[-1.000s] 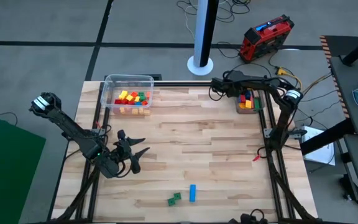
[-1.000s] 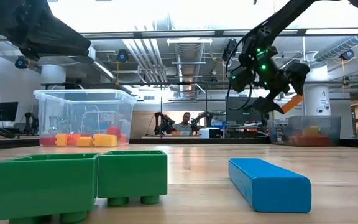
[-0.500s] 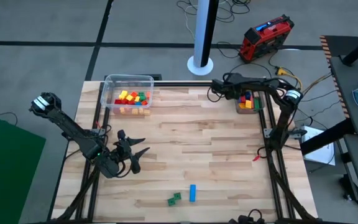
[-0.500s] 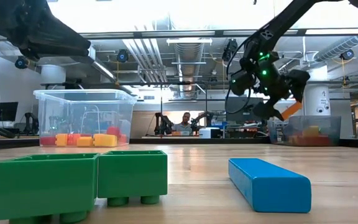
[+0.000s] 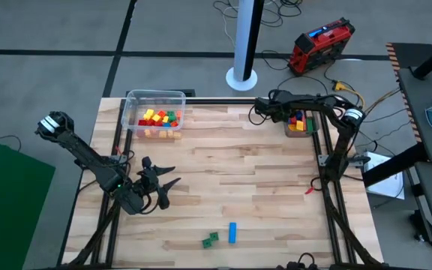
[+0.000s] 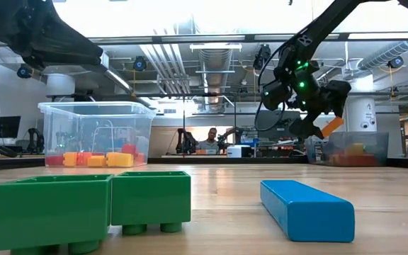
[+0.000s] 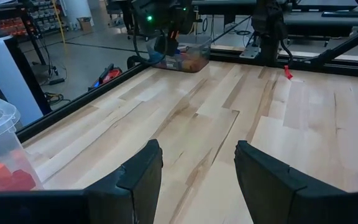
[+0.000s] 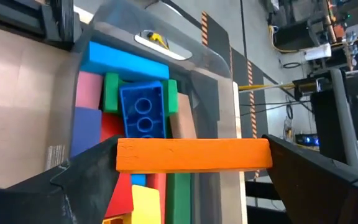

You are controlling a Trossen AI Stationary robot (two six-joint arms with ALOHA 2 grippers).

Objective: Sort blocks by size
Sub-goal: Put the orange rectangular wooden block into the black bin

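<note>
Right claw clamped on the orange bar, held crosswise just above the small tub at the counter's far right corner. Best lowered level and released only once centred over the opening, since the blue studded brick and other blocks directly beneath leave little room and the tub's rim sits close beside. Left claw parted and empty, waiting low over the near-left counter. Well away: clear tub of small blocks, green blocks and blue bar unsorted.
</note>
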